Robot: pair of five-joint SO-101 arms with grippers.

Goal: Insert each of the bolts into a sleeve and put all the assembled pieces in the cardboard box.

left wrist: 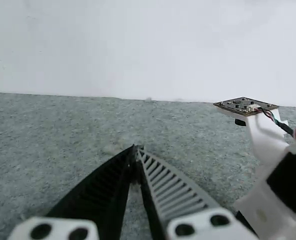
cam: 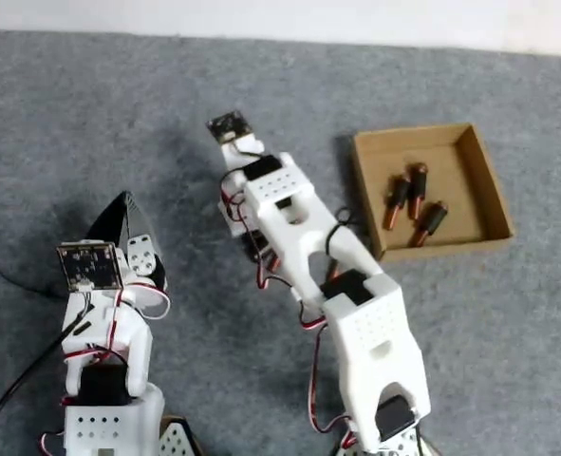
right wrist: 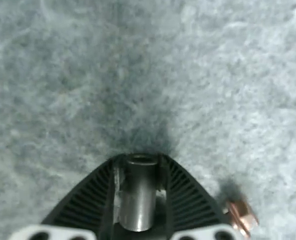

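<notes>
While right fingers [right wrist: 188,195] clamp sleeve [right wrist: 137,197], left fingers [left wrist: 165,185] sit pressed together.

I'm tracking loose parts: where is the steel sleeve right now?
In the right wrist view, the steel sleeve sits clamped in the right gripper over the grey carpet, a copper bolt lying close by.

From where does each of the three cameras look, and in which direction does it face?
High view: fixed above the table, facing down on the left arm, right arm and box.
Left wrist view: on the left arm, facing along the table to a white wall; the left fingers show, shut.
Right wrist view: on the right arm, facing down at the table; the right fingers hold a sleeve, a bolt beside.
Shared: high and left wrist views both show the right arm's camera board.
</notes>
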